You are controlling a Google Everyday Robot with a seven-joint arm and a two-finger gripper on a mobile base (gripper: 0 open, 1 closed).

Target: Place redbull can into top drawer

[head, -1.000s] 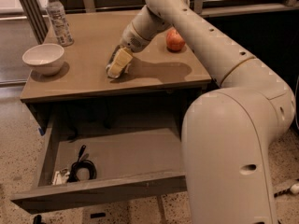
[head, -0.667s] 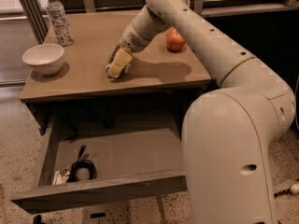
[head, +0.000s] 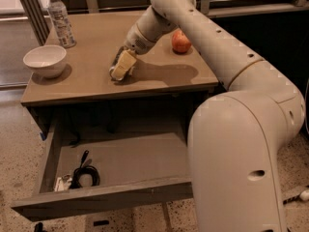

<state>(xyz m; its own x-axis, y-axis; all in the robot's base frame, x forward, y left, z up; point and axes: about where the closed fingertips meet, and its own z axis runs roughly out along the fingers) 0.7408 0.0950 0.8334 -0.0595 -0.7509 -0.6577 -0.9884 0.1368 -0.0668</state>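
Note:
My gripper (head: 121,65) is down on the tabletop (head: 87,83) near its middle, at the end of the arm that reaches in from the right. The redbull can is mostly hidden by the gripper; only a dark edge (head: 116,58) shows on the gripper's far left side. The top drawer (head: 111,198) stands pulled open below the table's front edge. It holds a coiled black cable (head: 85,173) and a small pale item (head: 62,182) in its left front corner.
A clear water bottle (head: 60,18) stands at the table's back left. A white bowl (head: 45,59) sits at the left edge. A red apple (head: 181,41) lies right of the gripper. My robot's body (head: 241,168) fills the right foreground.

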